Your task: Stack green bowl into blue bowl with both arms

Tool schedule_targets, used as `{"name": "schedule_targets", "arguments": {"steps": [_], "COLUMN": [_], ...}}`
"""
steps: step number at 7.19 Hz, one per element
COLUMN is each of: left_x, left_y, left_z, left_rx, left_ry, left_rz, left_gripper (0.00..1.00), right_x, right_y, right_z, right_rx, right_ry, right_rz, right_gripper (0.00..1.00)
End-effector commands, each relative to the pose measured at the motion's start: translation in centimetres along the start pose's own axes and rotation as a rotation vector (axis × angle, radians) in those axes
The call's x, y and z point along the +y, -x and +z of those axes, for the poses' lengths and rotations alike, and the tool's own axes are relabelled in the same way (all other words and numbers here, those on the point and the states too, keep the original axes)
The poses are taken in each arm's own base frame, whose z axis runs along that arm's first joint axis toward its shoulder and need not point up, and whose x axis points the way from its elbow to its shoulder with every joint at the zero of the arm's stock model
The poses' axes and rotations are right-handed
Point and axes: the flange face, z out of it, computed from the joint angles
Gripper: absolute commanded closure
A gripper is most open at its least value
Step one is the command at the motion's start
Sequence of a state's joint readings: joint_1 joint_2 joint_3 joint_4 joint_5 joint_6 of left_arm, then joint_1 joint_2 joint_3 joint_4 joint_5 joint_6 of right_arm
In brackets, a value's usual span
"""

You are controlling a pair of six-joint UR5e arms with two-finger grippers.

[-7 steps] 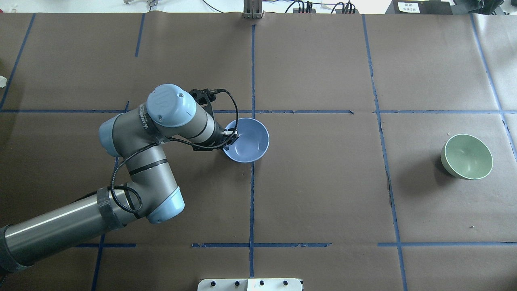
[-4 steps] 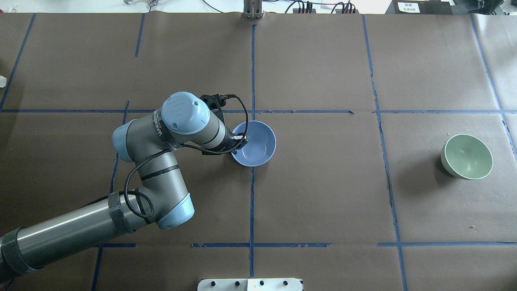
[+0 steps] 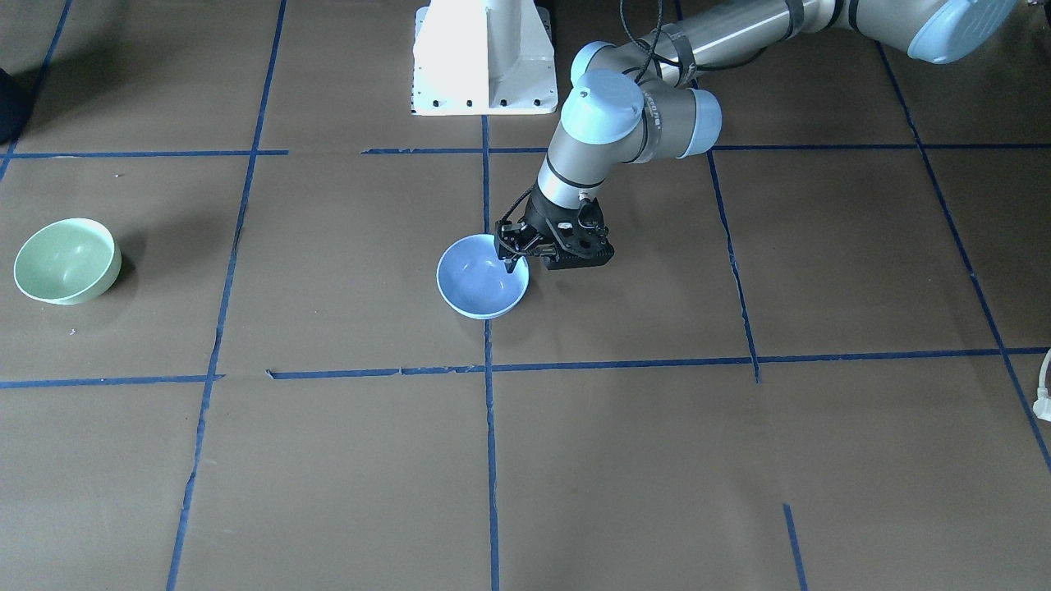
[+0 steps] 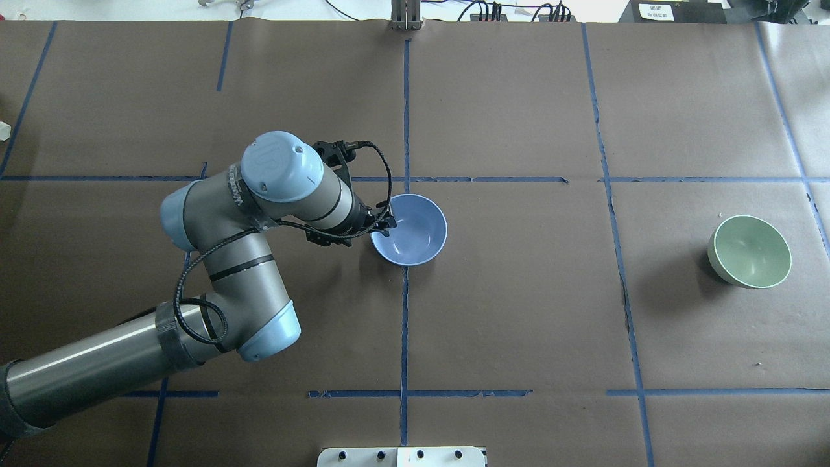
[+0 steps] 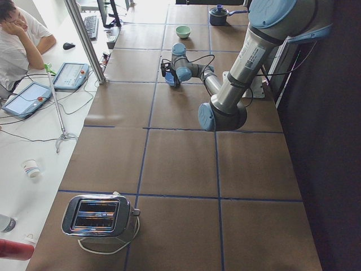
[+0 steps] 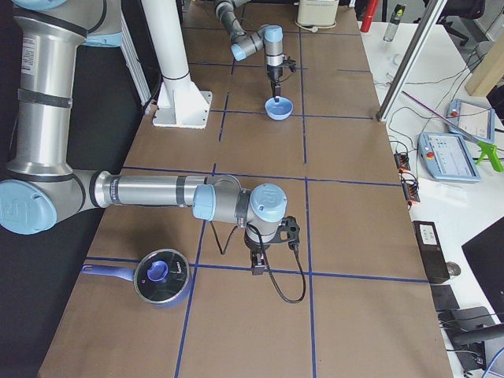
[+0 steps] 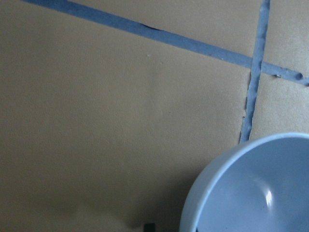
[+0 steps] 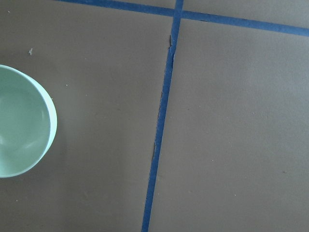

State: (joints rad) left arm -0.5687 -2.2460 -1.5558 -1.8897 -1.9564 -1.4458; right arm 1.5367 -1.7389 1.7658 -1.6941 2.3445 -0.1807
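Now that the blue bowl (image 4: 409,229) is set down mid-table (image 4: 519,311), slightly right of where it was, the left gripper (image 4: 386,223) is seen backed off to its rim, jaws apparently parted, empty. The green bowl (image 4: 750,251), well apart rightward, is left for the right gripper (image 6: 256,268), which is held above the table, though whether it is open or closed cannot be told.

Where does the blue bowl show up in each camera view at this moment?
Front-facing: blue bowl just left of centre.
Overhead: bowl at centre.
Exterior left: bowl small, upper middle, partly hidden by the arm's tip.
Exterior right: bowl upper middle.
Left wrist: bowl in the lower right corner, cut off.
Right wrist: not in it.
Landmark: the blue tape line that the bowl sits on.
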Motion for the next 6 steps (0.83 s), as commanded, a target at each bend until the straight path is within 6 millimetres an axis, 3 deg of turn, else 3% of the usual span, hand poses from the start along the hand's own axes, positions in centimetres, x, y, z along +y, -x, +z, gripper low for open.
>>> {"name": "schedule_targets", "arguments": {"steps": [1, 2, 3, 5, 6], "left_x": [-3.4, -5.0, -7.4, -14.2, -17.0], "left_y": [6.5, 11.9, 18.6, 35.2, 45.3], "left_z": [-7.1, -9.7, -12.0, -19.0, -23.3], "left_rx": [-0.063, -0.113, -0.187, -0.255, -0.264], "left_ry": [0.071, 0.092, 0.109, 0.108, 0.11], "left_rz": [0.072, 0.219, 0.336, 0.476, 0.516], "left_gripper": [0.0, 0.0, 0.0, 0.0, 0.0], "right_x": [-1.1, -1.7, -2.6, -3.9, -4.3], "right_y": [0.9, 1.4, 2.1, 3.2, 3.7], "right_z": [-0.6, -1.2, -2.0, -2.7, -3.1], "right_rx": [-0.031, -0.045, -0.044, -0.04, -0.04], "right_ry": [-0.019, -0.033, -0.049, -0.061, -0.07], "right_rz": [-0.009, -0.017, -0.03, -0.023, -0.004], "right_gripper": [0.0, 0.0, 0.0, 0.0, 0.0]}}
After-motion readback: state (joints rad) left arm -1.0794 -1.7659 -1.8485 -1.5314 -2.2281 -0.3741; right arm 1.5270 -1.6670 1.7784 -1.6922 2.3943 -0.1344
